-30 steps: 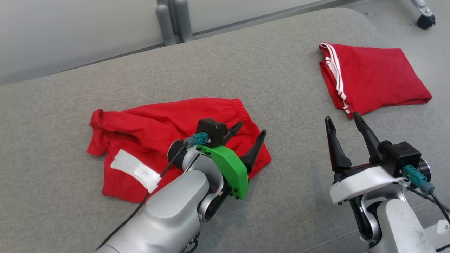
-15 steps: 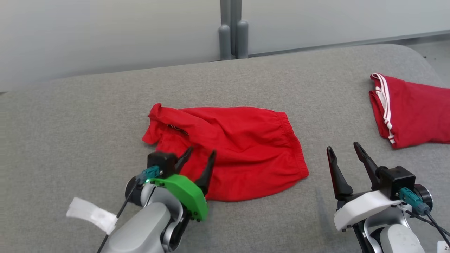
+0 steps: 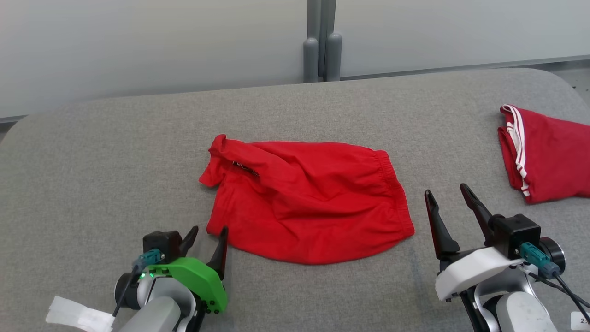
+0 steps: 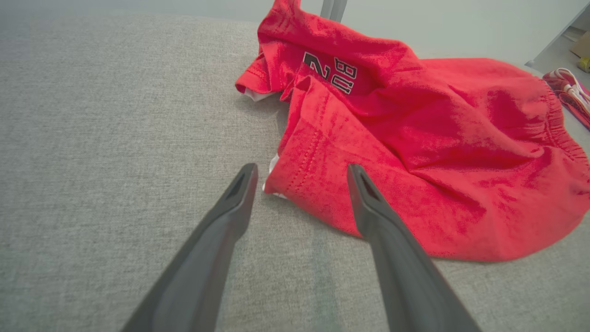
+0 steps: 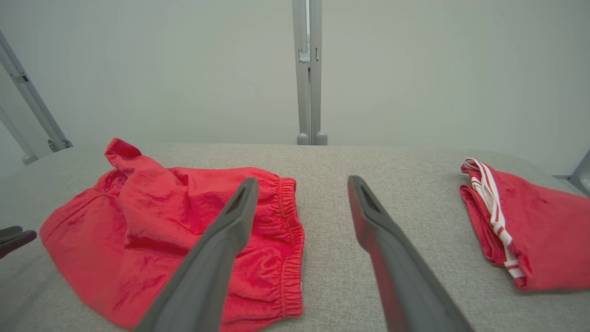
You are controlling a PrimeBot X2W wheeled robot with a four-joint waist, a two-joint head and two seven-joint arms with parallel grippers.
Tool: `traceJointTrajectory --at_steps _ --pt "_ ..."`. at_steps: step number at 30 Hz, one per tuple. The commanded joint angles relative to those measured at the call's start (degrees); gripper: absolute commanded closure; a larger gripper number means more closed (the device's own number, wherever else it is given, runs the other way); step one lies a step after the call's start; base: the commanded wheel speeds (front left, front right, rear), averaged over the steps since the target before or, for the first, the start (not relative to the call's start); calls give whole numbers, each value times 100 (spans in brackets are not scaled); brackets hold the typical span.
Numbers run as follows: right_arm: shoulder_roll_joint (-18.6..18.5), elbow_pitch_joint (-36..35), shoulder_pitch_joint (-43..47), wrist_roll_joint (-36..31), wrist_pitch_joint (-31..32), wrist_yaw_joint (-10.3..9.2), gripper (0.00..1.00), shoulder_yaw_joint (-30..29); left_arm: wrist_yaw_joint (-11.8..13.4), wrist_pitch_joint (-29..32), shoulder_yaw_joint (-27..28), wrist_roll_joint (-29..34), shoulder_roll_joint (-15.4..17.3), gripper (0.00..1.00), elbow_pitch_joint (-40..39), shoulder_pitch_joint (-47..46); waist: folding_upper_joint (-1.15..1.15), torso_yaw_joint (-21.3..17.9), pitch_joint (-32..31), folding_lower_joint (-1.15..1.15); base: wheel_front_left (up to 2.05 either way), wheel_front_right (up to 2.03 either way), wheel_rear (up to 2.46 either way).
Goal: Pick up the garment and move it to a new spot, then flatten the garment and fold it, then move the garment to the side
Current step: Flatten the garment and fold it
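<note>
Grey fabric-covered desk (image 3: 115, 152) before a pale wall (image 3: 138, 46), with a grey post (image 3: 322, 46) at 12 o'clock. At centre, crumpled red garment (image 3: 309, 203), elastic waistband toward 3 o'clock, lettered hem toward 9 o'clock. At 7 o'clock, left end effector (image 3: 209, 229), spread wide and empty, fingertips just beside the garment's near corner; contact not discernible. At 4 o'clock, right end effector (image 3: 446, 190), spread wide, empty, near the waistband yet apart. At 3 o'clock, folded striped shorts (image 3: 548, 157), well apart from the garment.

Red garment (image 3: 309, 203) (grey table (image 3: 115, 161))
</note>
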Motion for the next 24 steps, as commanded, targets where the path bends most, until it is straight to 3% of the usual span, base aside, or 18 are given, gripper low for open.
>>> traceJointTrajectory --at_steps 1,9,10,11,12,13,14,24 --pt "-18 -31 -78 -60 26 -1 0 0 -42 -1 72 26 -5 0 69 -129 22 -90 132 0 0 0 0" --pt "-17 -105 -168 -151 76 -2 0 -39 -324 -2 184 224 -163 0 596 -400 22 -202 342 0 0 0 0" --pt "-17 -101 -174 -155 76 -2 0 -39 -364 -2 165 265 -177 38 650 -424 22 -206 344 0 0 0 0" --pt "-17 -96 -178 -157 77 -2 0 -48 -390 -2 176 284 -183 60 681 -437 22 -205 343 0 0 0 0" --pt "-17 -96 -178 -157 77 -2 0 -48 -390 -2 176 284 -183 60 681 -437 22 -205 343 0 0 0 0" --pt "-18 -88 -179 -156 73 -2 0 -59 -411 -2 202 318 -189 84 694 -442 22 -201 337 0 0 0 0" --pt "-17 -85 -177 -156 65 -1 0 -70 -443 -2 239 368 -191 100 663 -442 22 -192 330 0 0 0 0" --pt "-17 36 -44 -45 -25 -2 0 -151 -429 -2 664 893 -156 100 -108 61 22 63 137 0 0 0 0"
